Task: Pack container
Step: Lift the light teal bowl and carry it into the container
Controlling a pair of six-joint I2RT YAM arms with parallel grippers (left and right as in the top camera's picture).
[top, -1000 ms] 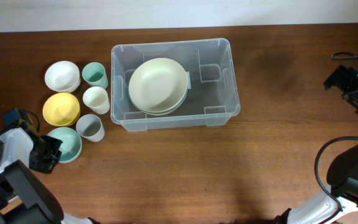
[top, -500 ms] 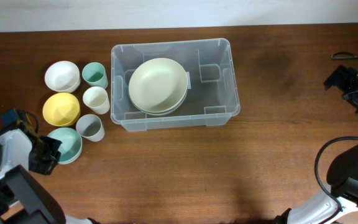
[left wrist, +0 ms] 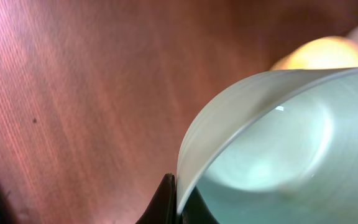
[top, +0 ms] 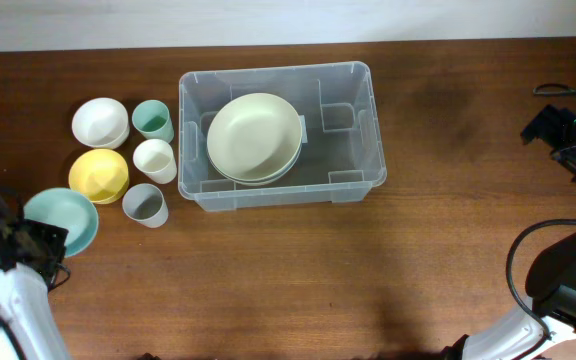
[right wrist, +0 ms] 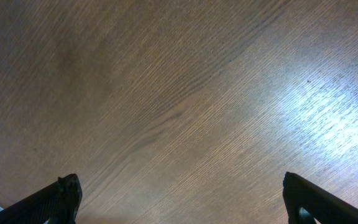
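Observation:
The clear plastic container (top: 358, 120) stands at the table's middle back with pale cream bowls (top: 254, 137) stacked in its left half. My left gripper (top: 40, 243) is shut on the rim of a teal bowl (top: 63, 218), held at the left edge of the table; in the left wrist view the teal bowl (left wrist: 278, 143) fills the right side and the fingertips (left wrist: 166, 202) pinch its rim. My right gripper (top: 568, 135) is open and empty at the far right, over bare wood (right wrist: 179, 106).
Left of the container sit a white bowl (top: 100, 122), a yellow bowl (top: 99, 175), a teal cup (top: 153, 120), a white cup (top: 154, 159) and a grey cup (top: 145, 205). A black cable (top: 558, 90) lies at the right edge.
My left gripper has taken the teal bowl by its rim and lifted it up off the table, away from the grey cup. The right arm has not moved.

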